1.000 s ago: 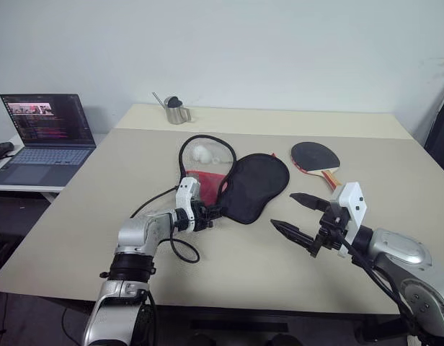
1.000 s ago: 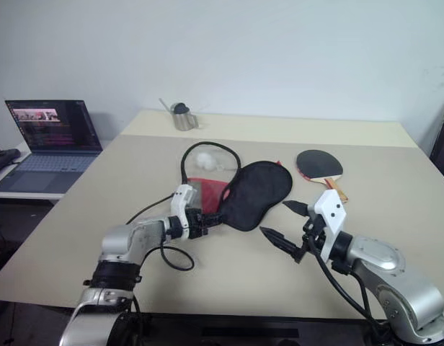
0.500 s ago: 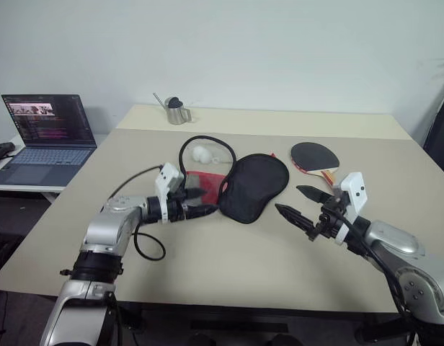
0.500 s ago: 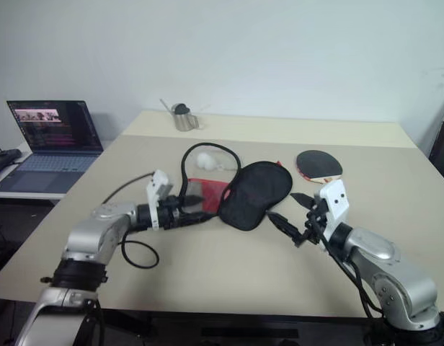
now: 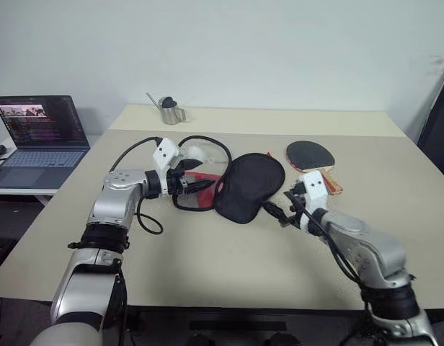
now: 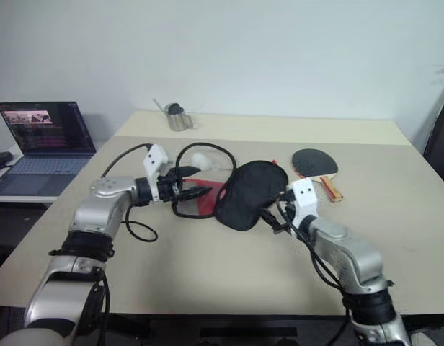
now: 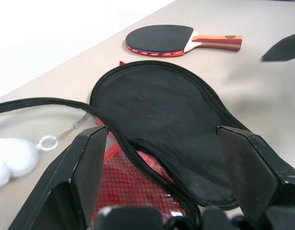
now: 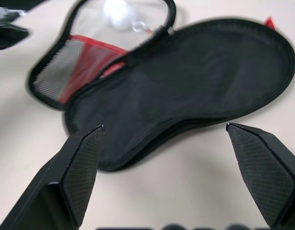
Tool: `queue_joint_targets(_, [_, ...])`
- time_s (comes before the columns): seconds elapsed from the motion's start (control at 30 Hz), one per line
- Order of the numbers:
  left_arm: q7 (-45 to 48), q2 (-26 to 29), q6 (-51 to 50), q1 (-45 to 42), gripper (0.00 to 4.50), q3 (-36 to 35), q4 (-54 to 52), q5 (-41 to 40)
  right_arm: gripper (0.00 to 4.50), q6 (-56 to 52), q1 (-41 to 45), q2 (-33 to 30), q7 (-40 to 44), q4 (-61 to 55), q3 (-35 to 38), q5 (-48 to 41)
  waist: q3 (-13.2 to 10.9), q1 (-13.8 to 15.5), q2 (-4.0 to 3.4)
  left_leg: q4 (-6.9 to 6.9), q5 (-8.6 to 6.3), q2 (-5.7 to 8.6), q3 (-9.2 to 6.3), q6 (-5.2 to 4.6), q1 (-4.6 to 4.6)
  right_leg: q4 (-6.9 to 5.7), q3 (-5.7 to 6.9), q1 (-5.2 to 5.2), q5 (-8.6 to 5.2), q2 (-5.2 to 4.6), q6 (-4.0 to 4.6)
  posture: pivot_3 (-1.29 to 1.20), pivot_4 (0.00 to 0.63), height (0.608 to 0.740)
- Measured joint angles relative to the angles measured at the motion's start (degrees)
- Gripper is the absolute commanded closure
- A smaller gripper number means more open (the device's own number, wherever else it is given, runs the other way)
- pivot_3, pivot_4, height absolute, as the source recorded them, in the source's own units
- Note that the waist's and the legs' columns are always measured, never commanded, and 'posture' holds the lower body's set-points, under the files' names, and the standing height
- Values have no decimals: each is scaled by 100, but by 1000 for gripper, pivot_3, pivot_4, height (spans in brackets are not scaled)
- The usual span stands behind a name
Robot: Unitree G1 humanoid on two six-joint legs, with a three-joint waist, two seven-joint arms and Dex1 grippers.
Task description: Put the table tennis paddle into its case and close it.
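Case (image 5: pixel 240 186) lies unzipped mid-worktop (image 5: pixel 207 274), black flap spread, red mesh side toward L gripper (image 5: pixel 195 184), which hovers over it w/ fingers apart, empty. R gripper (image 5: pixel 278 210) also spread wide, empty, just beside flap's near edge. Paddle (image 5: pixel 312 158) lies flat beyond R gripper, apart from case.

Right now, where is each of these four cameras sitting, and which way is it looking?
Left eye and right eye views: on the head, looking forward and down over the table; both arms show, the left gripper by the open case, the right gripper near its black flap.
Left wrist view: on the left wrist, looking along its two fingers across the case to the table tennis paddle.
Right wrist view: on the right wrist, looking between its spread fingers at the case.
All views share the case.
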State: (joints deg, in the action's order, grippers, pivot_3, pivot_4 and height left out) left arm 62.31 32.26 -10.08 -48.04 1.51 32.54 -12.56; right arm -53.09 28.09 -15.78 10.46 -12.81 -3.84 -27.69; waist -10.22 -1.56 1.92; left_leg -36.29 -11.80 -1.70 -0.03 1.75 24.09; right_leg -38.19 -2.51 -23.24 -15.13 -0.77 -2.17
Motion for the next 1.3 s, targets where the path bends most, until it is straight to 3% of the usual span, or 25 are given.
queue_joint_targets(0.4, [1129,577,291,194,581,141,11,144,0,188,605,757,-186,1574,-51,703,-1,-32,-1,8,0,-2,-1,0,4,-5,2,-9,0,0,2,0,150,740])
queue_joint_targets(0.93, [1165,433,441,175,581,204,10,233,0,198,796,1112,-41,1754,-227,1105,-1,-37,-1,-10,0,-3,-4,0,0,-73,0,-30,-7,4,11,0,150,740])
queue_joint_targets(1.3, [1497,440,481,162,581,213,35,223,0,-341,599,1217,-219,1041,-157,1272,-1,-39,-1,-10,0,-6,-4,0,-1,-75,-1,-31,-7,8,11,0,150,740])
